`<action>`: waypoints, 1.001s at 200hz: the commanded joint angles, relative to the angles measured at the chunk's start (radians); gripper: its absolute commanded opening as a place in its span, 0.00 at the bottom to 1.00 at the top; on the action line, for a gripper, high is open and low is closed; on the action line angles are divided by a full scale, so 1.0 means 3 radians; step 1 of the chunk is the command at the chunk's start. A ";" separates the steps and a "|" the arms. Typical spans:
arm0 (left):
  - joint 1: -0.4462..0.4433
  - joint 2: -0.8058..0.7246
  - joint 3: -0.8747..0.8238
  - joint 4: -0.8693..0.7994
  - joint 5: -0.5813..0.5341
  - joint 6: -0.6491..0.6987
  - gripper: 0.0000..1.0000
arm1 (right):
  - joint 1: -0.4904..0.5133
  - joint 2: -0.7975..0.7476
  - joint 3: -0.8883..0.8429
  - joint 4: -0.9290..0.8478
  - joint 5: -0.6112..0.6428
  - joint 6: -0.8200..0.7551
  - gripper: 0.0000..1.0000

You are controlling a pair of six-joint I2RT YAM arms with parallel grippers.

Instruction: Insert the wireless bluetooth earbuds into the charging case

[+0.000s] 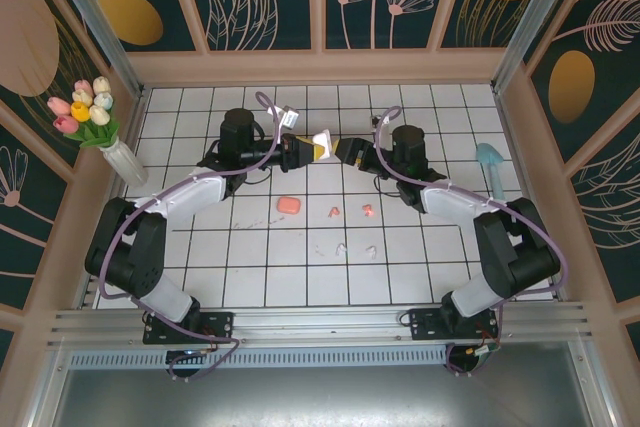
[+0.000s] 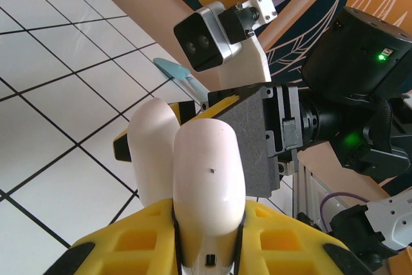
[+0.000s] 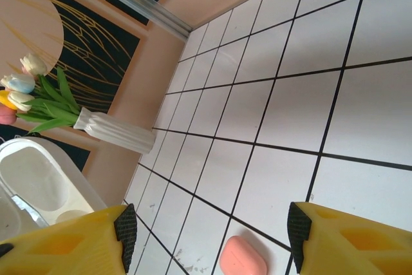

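White case (image 1: 321, 140), lid apparently open, is pinched in the left pincer (image 1: 300, 150) above the table (image 1: 200, 267). Right pincer (image 1: 350, 152) faces it, spread and empty. Earbuds (image 1: 335, 212) lie loose on the tiles, two pink and two white, near a pink case (image 1: 288, 205). Judged: none seated yet; all four insertions still to do.

White tiled table (image 1: 250, 277) carries pink case (image 1: 288, 204), earbuds (image 1: 335, 212), vase (image 1: 128, 164).
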 commanded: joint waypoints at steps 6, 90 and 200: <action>-0.0012 -0.0071 0.0056 0.0183 0.0049 -0.0042 0.00 | -0.0009 -0.0168 -0.0098 0.0218 -0.0083 0.0124 0.66; -0.0013 0.0042 0.0071 0.0634 0.0228 -0.0408 0.00 | 0.0004 -0.0950 -0.0644 0.0754 -0.0135 0.0714 0.65; -0.0009 0.0057 0.0157 0.0675 0.0553 -0.0582 0.00 | -0.0340 -0.0655 -0.0336 0.0632 -0.1058 0.0124 0.54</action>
